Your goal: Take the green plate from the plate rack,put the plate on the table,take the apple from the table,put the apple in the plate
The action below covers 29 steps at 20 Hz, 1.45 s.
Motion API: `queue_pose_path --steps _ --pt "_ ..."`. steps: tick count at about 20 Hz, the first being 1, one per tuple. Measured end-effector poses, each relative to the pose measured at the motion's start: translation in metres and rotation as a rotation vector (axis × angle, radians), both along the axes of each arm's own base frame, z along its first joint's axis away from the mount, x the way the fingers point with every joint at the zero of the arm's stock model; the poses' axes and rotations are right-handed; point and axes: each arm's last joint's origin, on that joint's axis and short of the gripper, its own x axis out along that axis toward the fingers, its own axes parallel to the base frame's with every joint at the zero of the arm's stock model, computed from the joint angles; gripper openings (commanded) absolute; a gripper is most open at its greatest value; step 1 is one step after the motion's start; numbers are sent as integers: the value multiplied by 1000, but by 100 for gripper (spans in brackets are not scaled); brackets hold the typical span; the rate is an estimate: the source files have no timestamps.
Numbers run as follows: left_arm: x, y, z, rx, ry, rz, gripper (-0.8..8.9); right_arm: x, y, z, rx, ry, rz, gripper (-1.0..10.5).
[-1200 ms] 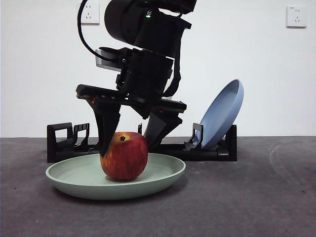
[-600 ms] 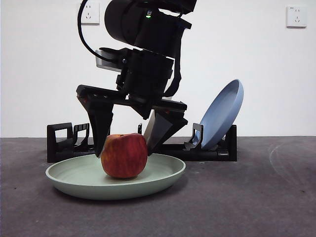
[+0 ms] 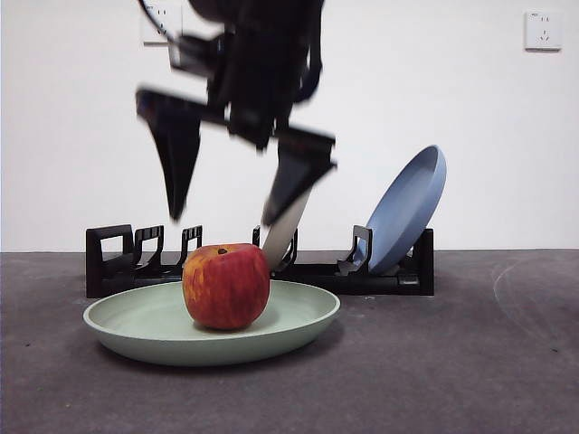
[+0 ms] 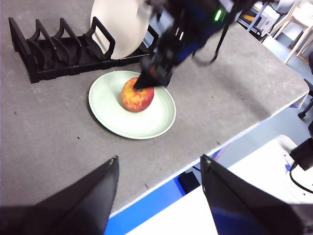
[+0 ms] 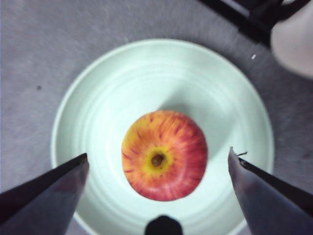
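The apple (image 3: 226, 285) sat in the plate (image 3: 136, 324) on the counter (image 3: 470, 362); the right claw (image 3: 231, 212), released above it, ought to rise straight, untouching.

Behind the work area you see a blue plate (image 3: 407, 210) leaning tilted in a slot, and a cream-white plate (image 4: 119, 25) standing in a neighbouring slot. On the white wall you see two sockets (image 3: 543, 30), one toward each upper corner.
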Motion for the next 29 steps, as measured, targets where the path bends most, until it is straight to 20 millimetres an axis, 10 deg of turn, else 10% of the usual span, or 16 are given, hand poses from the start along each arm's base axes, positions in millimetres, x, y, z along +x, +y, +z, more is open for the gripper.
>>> queue_pose_path --steps 12,29 --pt "15 -13 9 39 -31 88 280 -33 -39 85 -62 -8 103 473" --pt "84 -96 22 197 -21 29 280 -128 -151 194 108 -249 72 473"
